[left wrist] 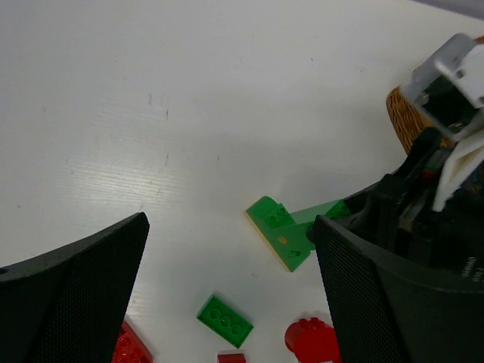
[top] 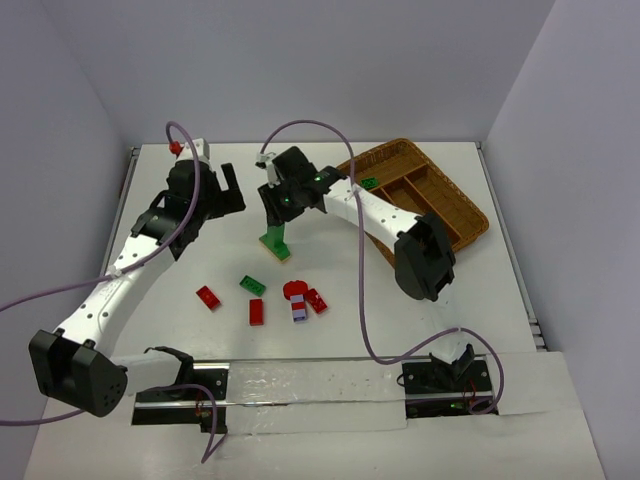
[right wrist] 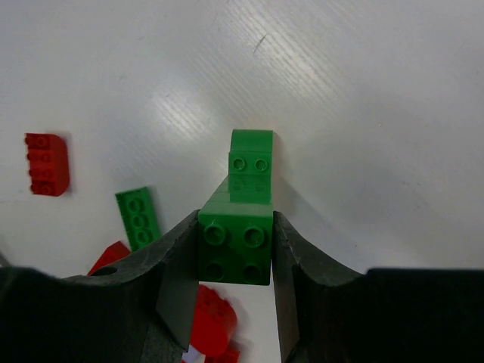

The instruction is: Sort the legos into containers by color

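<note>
My right gripper (top: pixel 281 208) is shut on the upper block of a tall green lego stack (top: pixel 277 240), with the studded block (right wrist: pixel 236 242) squeezed between both fingers of the right gripper (right wrist: pixel 236 261). The stack's wider foot (left wrist: pixel 283 231) is down at the table surface. A flat green lego (top: pixel 252 285), three red legos (top: pixel 208 297) (top: pixel 256 312) (top: pixel 317 300), a round red one (top: pixel 295 290) and a lilac-white one (top: pixel 298 312) lie in front. The wicker tray (top: pixel 455 215) sits at the back right, with a green lego (top: pixel 369 183) in one of its containers. My left gripper (top: pixel 228 190) hangs open and empty at the back left.
The right arm's elbow (top: pixel 425 258) hangs over the near edge of the tray. In the left wrist view the flat green lego (left wrist: pixel 224 321) and the round red one (left wrist: pixel 310 340) lie between the open left gripper (left wrist: pixel 227 291) fingers. White walls enclose the table on three sides.
</note>
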